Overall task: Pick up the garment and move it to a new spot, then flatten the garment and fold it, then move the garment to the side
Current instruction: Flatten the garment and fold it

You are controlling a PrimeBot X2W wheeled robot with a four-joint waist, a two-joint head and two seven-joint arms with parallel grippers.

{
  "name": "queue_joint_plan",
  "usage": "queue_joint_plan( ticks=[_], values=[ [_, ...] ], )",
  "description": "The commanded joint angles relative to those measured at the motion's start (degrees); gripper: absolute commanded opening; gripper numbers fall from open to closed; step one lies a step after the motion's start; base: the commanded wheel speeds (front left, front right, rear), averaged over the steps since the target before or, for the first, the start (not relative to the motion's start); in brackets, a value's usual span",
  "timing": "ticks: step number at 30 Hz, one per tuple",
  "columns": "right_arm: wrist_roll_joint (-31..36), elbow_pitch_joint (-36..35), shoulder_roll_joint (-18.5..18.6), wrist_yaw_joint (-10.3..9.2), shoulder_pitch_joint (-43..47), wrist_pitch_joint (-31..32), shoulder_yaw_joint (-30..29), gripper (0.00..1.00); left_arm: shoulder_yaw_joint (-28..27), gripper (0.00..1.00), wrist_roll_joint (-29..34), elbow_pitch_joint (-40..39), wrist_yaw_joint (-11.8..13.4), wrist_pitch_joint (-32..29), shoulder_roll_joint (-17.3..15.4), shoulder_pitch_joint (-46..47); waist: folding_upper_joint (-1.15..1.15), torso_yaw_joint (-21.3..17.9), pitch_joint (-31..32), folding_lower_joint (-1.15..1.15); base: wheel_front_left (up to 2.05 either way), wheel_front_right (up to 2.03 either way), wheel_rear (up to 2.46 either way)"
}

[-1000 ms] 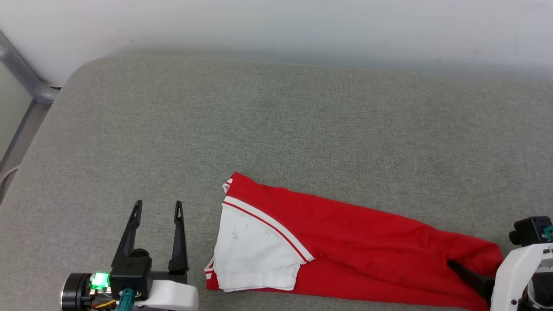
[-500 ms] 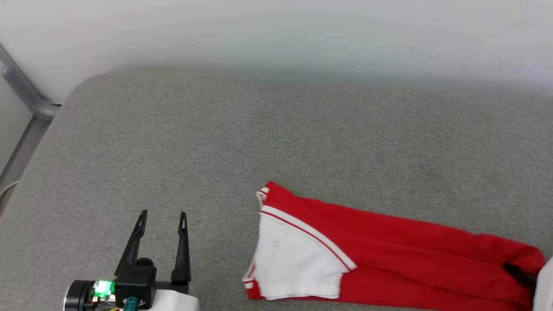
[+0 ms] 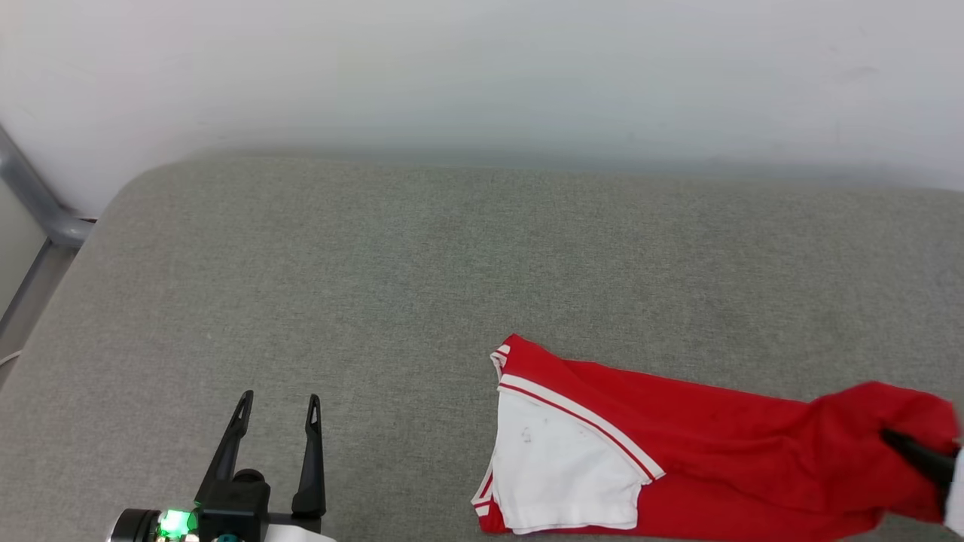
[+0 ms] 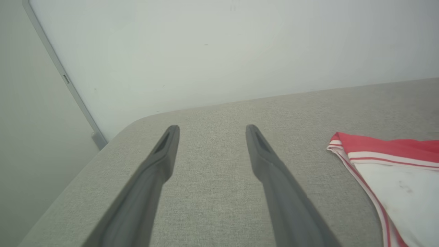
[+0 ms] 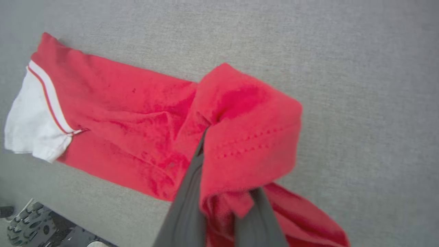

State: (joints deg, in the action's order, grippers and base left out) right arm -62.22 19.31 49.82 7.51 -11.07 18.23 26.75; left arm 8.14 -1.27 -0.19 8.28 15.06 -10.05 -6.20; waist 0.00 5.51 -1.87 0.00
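The garment [image 3: 700,444], a red shirt folded long with a white sleeve and striped trim, lies on the grey cushion at the lower right of the head view. Its right end is bunched and lifted off the surface. My right gripper [image 3: 915,452] is shut on that bunched end; in the right wrist view the red cloth [image 5: 247,137] drapes over my dark fingers [image 5: 192,206]. My left gripper [image 3: 277,403] stands open at the lower left, apart from the shirt, with nothing between its fingers [image 4: 271,171]. The sleeve end [image 4: 394,178] shows at the right of the left wrist view.
A grey cushioned surface [image 3: 376,286] stretches out to a white wall [image 3: 482,75] behind. A grey metal frame [image 3: 38,203] runs beside its left edge. In the right wrist view the cushion's near edge and a dark wheeled base [image 5: 34,226] show at the lower left.
My right gripper has shut on the shirt's right end and dragged the garment to the right, lifting that end. The head camera has tilted. The left gripper stays open in place.
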Motion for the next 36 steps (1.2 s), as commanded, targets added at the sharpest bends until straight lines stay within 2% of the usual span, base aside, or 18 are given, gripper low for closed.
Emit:
queue_joint_plan(
  ticks=[1, 8, 17, 18, 26, 36],
  values=[
    [-1.5, -3.7, -1.3, -0.05, 1.1, 1.1, -0.5, 0.00, -0.3, 1.00, 0.0, 0.0, -0.2, 0.1, 0.1, -0.5, 0.00, -0.3, 0.1, 0.00, 0.00, 0.00, 0.00],
    [-0.2, -13.5, -4.6, -0.05, 0.3, 6.0, -0.7, 0.00, 0.1, 1.00, 0.5, 0.4, -0.7, 0.1, 0.7, 0.5, 0.00, -0.2, -0.1, 0.00, 0.00, 0.00, 0.00],
    [7.4, -13.0, -14.9, -0.04, -8.3, 10.4, 4.9, 0.00, 1.0, 1.00, 0.7, 0.7, -1.5, 0.1, 1.6, 2.6, 0.00, 0.8, -2.2, 0.00, 0.00, 0.00, 0.00],
    [7.4, -13.0, -14.9, -0.04, -8.3, 10.4, 4.9, 0.00, 1.0, 1.00, 0.7, 0.7, -1.5, 0.1, 1.6, 2.6, 0.00, 0.8, -2.2, 0.00, 0.00, 0.00, 0.00],
    [12.2, -6.3, -22.4, -0.05, -17.7, 9.8, 13.4, 0.00, 1.5, 1.00, 0.9, 0.9, -1.7, 0.1, 2.4, 4.5, 0.00, 1.5, -4.6, 0.00, 0.00, 0.00, 0.00],
    [16.0, 5.6, -28.4, -0.05, -23.8, 6.5, 21.9, 0.00, 1.8, 1.00, 1.1, 1.1, -1.8, 0.1, 2.8, 6.4, 0.00, 2.9, -7.0, 0.00, 0.00, 0.00, 0.00]
  ],
)
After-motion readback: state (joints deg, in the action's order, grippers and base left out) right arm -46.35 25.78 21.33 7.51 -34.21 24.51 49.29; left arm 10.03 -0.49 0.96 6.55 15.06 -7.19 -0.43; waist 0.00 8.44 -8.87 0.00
